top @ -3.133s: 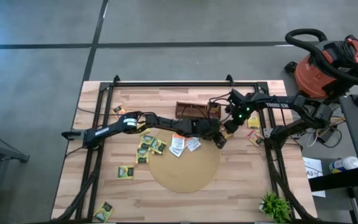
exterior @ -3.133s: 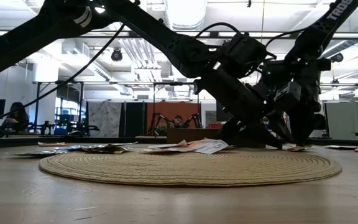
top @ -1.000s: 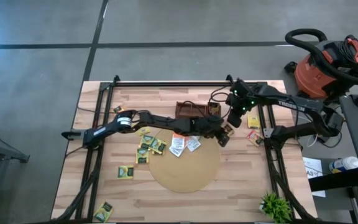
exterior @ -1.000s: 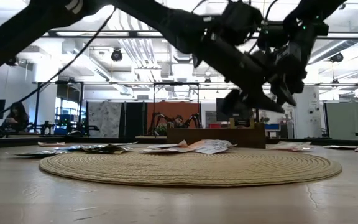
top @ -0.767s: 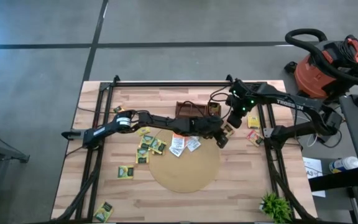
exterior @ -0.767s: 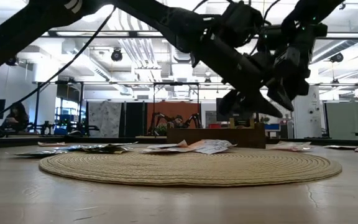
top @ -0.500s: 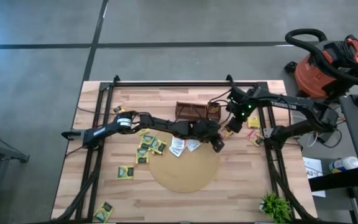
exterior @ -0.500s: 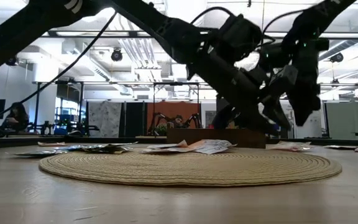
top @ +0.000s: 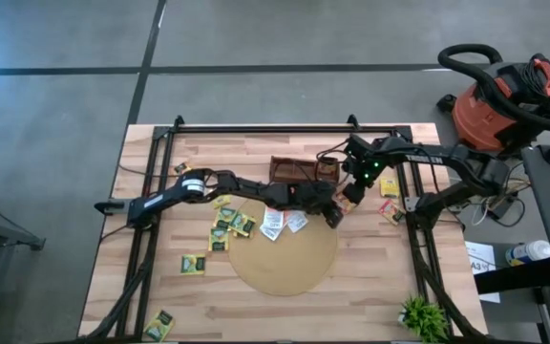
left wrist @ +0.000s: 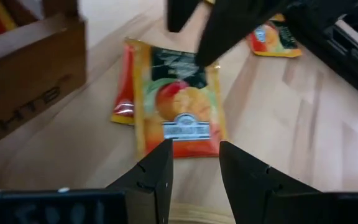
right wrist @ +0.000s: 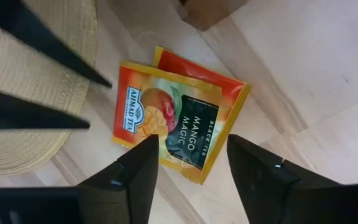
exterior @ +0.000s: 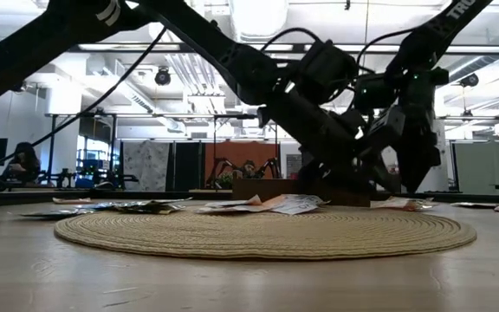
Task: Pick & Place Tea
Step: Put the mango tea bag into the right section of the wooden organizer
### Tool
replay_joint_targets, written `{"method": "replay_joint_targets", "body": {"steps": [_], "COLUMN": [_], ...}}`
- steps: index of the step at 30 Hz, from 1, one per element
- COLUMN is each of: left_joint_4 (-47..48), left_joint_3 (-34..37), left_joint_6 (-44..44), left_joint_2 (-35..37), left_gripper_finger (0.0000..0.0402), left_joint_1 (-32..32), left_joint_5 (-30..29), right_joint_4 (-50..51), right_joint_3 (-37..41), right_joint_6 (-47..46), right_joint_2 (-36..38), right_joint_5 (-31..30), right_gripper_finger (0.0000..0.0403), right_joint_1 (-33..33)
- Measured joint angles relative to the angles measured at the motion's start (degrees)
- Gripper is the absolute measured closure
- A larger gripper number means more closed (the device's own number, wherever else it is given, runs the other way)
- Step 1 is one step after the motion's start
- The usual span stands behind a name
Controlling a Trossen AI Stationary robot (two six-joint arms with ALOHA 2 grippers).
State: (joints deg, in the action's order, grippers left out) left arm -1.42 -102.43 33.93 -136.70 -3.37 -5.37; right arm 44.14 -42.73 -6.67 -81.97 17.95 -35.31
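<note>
Both grippers meet near the right end of the box [top: 304, 170], at the far right rim of the mat [top: 285, 258]; the right gripper [right wrist: 188, 165] hangs over a mango sachet [right wrist: 169, 121] lying flat on the table [top: 390, 277], its fingers [right wrist: 263, 168] spread apart and holding nothing; that sachet lies on top of a red sachet [right wrist: 219, 81], just beside the mat; the left gripper [left wrist: 194, 171] points at the same mango sachet [left wrist: 179, 112] from the other side, fingers parted with a gap, nothing between them; another orange sachet [left wrist: 272, 40] lies farther off; more yellow-green sachets [top: 227, 225] lie scattered left of the mat's far rim, and white sachets on the far part of the mat.
</note>
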Motion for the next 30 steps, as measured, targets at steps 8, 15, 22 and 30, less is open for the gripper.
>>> {"method": "replay_joint_targets", "body": {"steps": [8, 15, 22, 30], "left_joint_4": [-1.37, -1.98, -2.11, -1.51], "left_joint_3": [0.35, 0.57, 0.87, 0.81], "left_joint_6": [0.47, 0.57, 0.52, 0.48], "left_joint_2": [-0.50, -0.57, -1.27, -0.88], "left_gripper_finger": [0.0276, 0.0276, 0.0276, 0.0276], "left_joint_1": [-0.96, -1.49, -1.51, -1.43], "left_joint_5": [0.29, 1.75, 2.81, 2.86], "right_joint_4": [-0.47, -3.22, -3.41, -3.04], "right_joint_3": [1.17, 1.24, 1.13, 1.15], "right_joint_6": [0.17, -0.06, -1.05, -1.53], "right_joint_2": [-3.23, -4.88, -4.77, -4.75], "right_joint_5": [0.38, 3.75, 5.08, 6.45], "right_gripper_finger": [0.0209, 0.0211, 0.0245, 0.0296], "right_joint_1": [0.02, 0.07, 0.17, 0.17]}}
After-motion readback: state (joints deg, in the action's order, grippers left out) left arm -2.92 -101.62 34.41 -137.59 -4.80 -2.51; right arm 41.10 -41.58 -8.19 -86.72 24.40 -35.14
